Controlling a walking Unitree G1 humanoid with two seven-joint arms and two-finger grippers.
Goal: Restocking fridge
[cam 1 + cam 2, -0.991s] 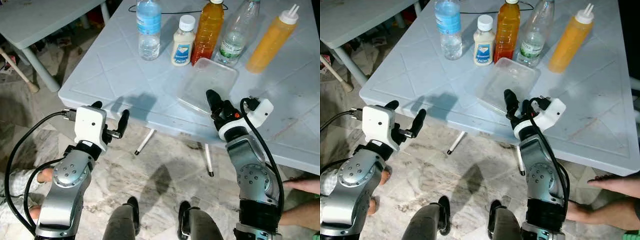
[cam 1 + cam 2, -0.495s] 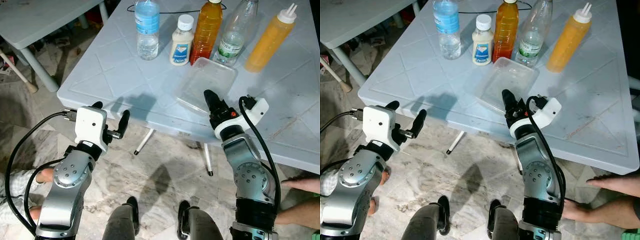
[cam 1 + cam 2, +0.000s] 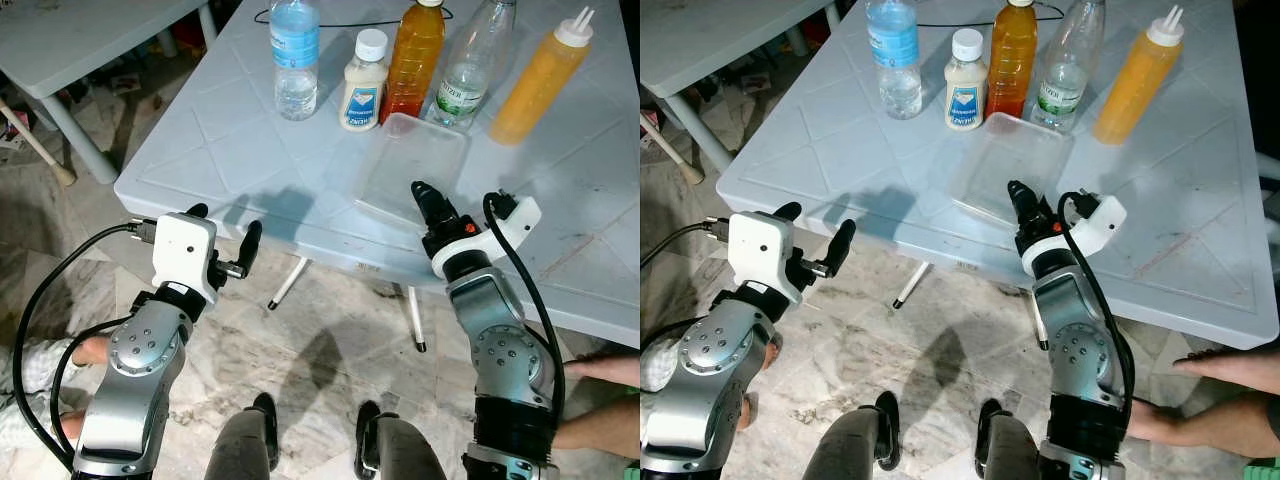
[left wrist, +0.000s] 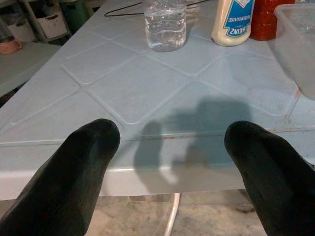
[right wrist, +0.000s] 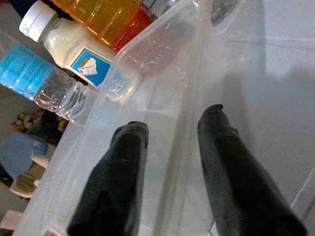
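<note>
Two silver robot arms reach toward a pale blue plastic surface [image 3: 250, 150] patterned with diamond-shaped panels, seen from above. On the left, the left hand [image 3: 222, 240] hovers just off the near edge of the surface, over the marble floor [image 3: 320, 340]; its two black fingers [image 4: 74, 172] are spread wide apart and hold nothing. On the right, the right hand [image 3: 425, 200] is at the right rim of a clear plastic container [image 3: 415, 165], an empty, shallow rectangular tub lying on the surface. In the right wrist view its fingers [image 5: 118, 177] are a little apart and straddle the container's right wall, one inside the tub and one outside; whether they actually press on the wall cannot be told.

Along the far side of the surface stands a row of five bottles, left to right: a water bottle [image 3: 297, 55] with a blue label, a small white mayonnaise bottle [image 3: 365, 80] with a white cap, a tall bottle of orange-red liquid [image 3: 415, 60], a clear bottle with a green label [image 3: 463, 75], and an orange squeeze bottle [image 3: 540, 80] with a white nozzle. The container sits just in front of the middle bottles. A thin black cable [image 3: 345, 22] loops behind them. At the lower right edge, a person's legs show near the floor.
</note>
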